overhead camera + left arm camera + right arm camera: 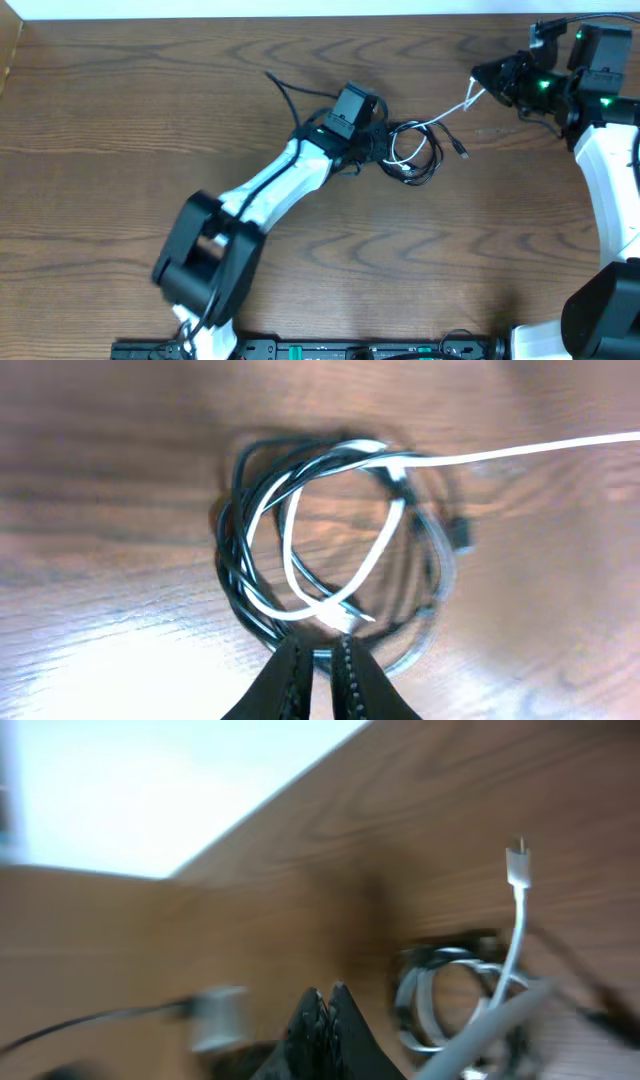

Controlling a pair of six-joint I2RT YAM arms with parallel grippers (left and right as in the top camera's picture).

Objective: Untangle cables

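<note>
A black cable (426, 168) and a white cable (447, 112) lie coiled together mid-table; the tangle fills the left wrist view, black (232, 565) and white (375, 550). My left gripper (376, 138) is at the coil's left edge, and its jaws (320, 645) are slightly open above the coil, holding nothing. My right gripper (480, 82) is shut on the white cable, which runs taut from the coil up to it. In the right wrist view the jaws (325, 995) are closed. A white plug end (517, 865) sticks up there.
A black cable tail (283, 92) trails up-left from the left gripper. A small black plug (461, 152) lies right of the coil. The table's far edge (300, 14) runs along the top. A blurred pale block (215, 1017) on a dark cord shows in the right wrist view.
</note>
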